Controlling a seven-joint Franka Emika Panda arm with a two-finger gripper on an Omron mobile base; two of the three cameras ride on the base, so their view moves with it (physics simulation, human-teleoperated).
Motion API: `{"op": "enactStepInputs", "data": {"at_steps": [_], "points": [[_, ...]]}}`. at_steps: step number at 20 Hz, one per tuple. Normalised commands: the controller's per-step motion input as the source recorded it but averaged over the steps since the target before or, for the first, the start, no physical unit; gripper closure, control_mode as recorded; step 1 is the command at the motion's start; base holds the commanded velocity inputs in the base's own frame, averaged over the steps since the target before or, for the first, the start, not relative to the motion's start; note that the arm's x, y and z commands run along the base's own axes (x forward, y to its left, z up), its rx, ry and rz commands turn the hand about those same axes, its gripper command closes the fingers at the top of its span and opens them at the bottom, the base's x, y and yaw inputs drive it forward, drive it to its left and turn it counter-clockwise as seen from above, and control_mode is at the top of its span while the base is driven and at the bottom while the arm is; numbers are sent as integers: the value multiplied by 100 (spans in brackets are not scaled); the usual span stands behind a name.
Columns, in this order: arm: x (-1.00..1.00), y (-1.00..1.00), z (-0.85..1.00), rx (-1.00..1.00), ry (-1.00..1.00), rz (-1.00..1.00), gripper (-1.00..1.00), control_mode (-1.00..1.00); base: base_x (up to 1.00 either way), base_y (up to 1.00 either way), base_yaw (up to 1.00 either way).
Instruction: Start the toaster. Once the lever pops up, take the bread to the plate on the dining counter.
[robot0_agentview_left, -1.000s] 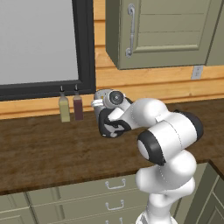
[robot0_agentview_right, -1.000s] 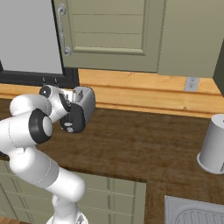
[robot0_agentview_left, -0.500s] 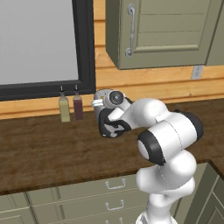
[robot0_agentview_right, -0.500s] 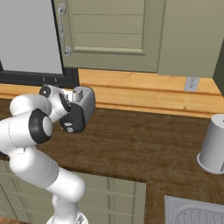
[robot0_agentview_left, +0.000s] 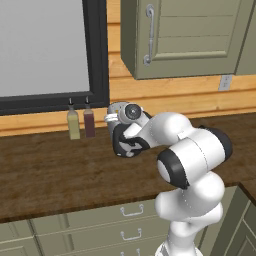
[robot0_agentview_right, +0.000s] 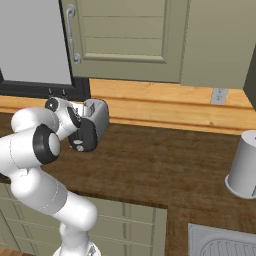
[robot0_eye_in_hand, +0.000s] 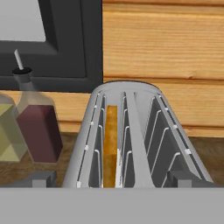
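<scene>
Broad dark wood-grain counter (robot0_agentview_left: 45, 175) across the lower half of the left base view, wooden wall strip behind, window frame at ten o'clock, pale cabinet at one o'clock. On that counter, against the wall, the silver toaster (robot0_agentview_right: 96, 120) with its rounded black front panel (robot0_agentview_right: 86, 136) at about seven o'clock of the body in the right base view, largely masked by the white wrist. Two slim bottles (robot0_agentview_left: 81, 122) just beside the toaster, toward nine o'clock in the left base view; a grey canister (robot0_agentview_right: 243, 166) well apart at three o'clock in the right base view. Looking down into the slots from the hand view: the bread (robot0_eye_in_hand: 110, 146) standing on edge in the left slot, sunk between the wire guides. Gripper (robot0_eye_in_hand: 111, 180) hovering just above the near end of the toaster, fingers (robot0_eye_in_hand: 40, 179) spread to their widest, holding nothing. Likely step: pressing the lever, itself not discernible here. Best done by lowering past the front panel, setting one finger squarely atop the tab, pushing straight down until it latches, keeping clear of the bottles, then lifting away.
</scene>
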Motion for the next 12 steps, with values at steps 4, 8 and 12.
{"op": "enactStepInputs", "data": {"at_steps": [4,8,12], "points": [[0,0,0,0,0,0,-100,-100,0,0,0],[0,0,0,0,0,0,-100,-100,0,0,0],[0,0,0,0,0,0,-100,-100,0,0,0]]}}
